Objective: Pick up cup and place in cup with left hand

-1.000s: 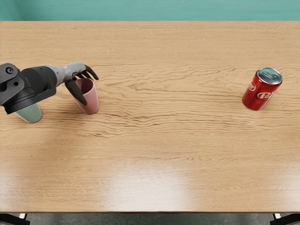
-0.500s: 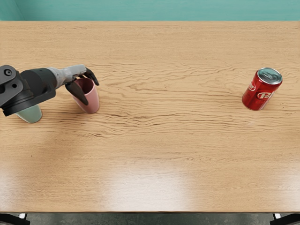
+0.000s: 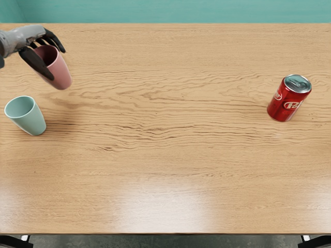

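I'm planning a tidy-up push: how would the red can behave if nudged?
The red can would probably slide or tip, since it stands upright and looks taller than wide. Its smooth, shiny side may feel slippery, and if toppled, its round body would likely roll.

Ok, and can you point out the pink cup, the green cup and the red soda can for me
Pink cup [image 3: 60,73]: head view, on its outer side wall.
Green cup [image 3: 32,121]: head view, on its outer side wall.
Red soda can [image 3: 282,109]: head view, on its side.
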Robot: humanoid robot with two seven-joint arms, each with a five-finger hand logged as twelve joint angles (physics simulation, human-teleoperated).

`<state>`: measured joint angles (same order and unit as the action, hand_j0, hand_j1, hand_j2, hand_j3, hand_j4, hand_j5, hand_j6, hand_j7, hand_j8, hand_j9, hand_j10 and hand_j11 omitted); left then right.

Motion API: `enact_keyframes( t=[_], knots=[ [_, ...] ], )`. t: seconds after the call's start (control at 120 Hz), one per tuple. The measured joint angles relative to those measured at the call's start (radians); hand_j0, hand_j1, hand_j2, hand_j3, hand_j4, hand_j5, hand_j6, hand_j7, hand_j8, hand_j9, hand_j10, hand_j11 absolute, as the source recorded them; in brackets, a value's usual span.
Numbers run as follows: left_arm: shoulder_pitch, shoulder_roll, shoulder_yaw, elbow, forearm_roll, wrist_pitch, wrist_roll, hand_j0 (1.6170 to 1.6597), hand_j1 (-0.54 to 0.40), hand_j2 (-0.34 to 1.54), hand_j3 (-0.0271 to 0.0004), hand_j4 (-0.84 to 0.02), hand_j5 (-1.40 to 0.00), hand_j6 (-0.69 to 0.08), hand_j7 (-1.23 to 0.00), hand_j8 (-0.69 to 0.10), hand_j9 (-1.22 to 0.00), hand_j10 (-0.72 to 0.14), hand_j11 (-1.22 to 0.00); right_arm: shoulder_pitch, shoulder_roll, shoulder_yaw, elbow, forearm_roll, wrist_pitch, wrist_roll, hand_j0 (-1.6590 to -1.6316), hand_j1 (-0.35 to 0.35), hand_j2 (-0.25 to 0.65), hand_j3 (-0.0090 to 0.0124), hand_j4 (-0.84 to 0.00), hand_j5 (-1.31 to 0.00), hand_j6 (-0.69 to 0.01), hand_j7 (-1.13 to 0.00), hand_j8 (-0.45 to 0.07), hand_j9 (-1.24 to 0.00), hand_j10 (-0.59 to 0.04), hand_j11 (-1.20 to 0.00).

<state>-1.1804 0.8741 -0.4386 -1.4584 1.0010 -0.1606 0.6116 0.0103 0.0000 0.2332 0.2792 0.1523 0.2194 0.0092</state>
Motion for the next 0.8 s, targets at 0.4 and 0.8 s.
enact_keyframes(
  t=[0.4,0.8],
  knots=[
    [-0.031,0.09,-0.003,-0.005,-0.074,-0.088,0.0,1.6511,-0.215,0.16,0.0,-0.495,-0.75,-0.253,-0.75,-0.162,-0.74,-0.254,-0.72,0.0,0.0,0.0,0.0,0.0,0.0,0.0,-1.6581,-0.349,0.0,0.0,0.0,0.0,0.001,0.0,0.0,0.0,0.0,0.0],
    [-0.027,0.174,-0.006,-0.004,-0.095,-0.108,0.0,1.6508,-0.217,0.28,0.0,-0.507,-0.74,-0.304,-0.74,-0.19,-0.73,-0.261,-0.72,0.0,0.0,0.0,0.0,0.0,0.0,0.0,-1.6581,-0.349,0.0,0.0,0.0,0.0,0.001,0.0,0.001,0.0,0.0,0.0]
  ],
)
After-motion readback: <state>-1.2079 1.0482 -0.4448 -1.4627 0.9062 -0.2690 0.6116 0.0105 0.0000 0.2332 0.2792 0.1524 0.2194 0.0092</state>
